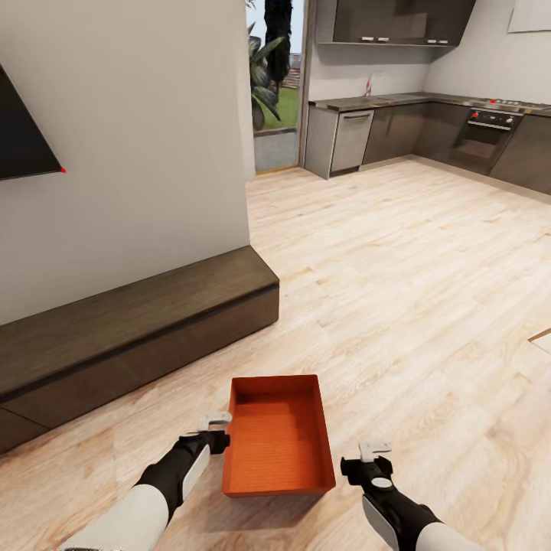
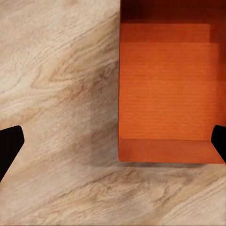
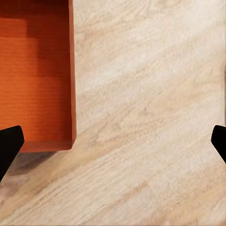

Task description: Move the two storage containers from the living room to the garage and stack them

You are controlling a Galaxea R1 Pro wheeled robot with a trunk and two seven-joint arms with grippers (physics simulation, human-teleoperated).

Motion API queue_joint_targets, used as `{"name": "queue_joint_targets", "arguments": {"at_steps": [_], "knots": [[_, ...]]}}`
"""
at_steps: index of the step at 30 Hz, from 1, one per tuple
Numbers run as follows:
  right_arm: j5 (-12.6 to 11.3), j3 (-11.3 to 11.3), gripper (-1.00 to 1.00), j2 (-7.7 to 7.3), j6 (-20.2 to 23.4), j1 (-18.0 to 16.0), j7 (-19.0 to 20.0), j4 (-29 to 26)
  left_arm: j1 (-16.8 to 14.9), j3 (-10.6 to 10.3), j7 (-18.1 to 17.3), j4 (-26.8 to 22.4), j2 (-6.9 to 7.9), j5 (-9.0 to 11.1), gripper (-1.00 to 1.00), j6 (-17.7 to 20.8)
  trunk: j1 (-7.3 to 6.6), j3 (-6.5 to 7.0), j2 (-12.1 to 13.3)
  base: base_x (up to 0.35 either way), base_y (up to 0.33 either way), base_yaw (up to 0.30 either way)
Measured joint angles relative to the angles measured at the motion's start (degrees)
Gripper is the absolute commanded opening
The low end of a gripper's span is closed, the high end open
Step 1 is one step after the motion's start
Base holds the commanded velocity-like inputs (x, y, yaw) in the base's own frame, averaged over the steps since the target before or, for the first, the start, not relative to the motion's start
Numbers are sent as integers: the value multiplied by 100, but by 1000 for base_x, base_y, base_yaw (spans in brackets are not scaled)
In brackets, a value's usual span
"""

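Observation:
One orange-red storage container [image 1: 279,436] lies lidless and empty on the living room's light wood-plank floor [image 1: 398,291], just in front of me. My left gripper [image 1: 216,428] hangs open beside its left wall. My right gripper [image 1: 375,455] is open off its right front corner, a small gap away. In the left wrist view the container [image 2: 167,94] lies under the gripper [image 2: 113,146], whose fingers straddle its left wall. In the right wrist view the container [image 3: 35,70] sits to one side of the open gripper [image 3: 113,146]. The second container is out of view.
A long low dark-wood bench [image 1: 130,329] runs along the white wall [image 1: 138,153] at the left, close to the container. A dark screen [image 1: 23,138] hangs on that wall. Kitchen cabinets [image 1: 428,130] and a glass door [image 1: 275,84] stand far back. Wide wood floor stretches right.

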Motion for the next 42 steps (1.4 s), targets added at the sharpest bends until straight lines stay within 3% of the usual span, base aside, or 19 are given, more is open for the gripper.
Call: {"name": "queue_joint_targets", "arguments": {"at_steps": [26,36,42], "knots": [[18,27,100,-12,-22,-1,-34,-72,-9,-1,14,-50,-20,-8,100,-75,0,0,0,0,0,0],[5,35,100,-2,-40,-345,-34,-58,-9,-1,41,-66,-30,-4,100,-75,0,0,0,0,0,0],[-50,37,100,267,-81,-726,-39,429,-8,-10,44,-35,-61,-14,100,-81,0,0,0,0,0,0]]}}
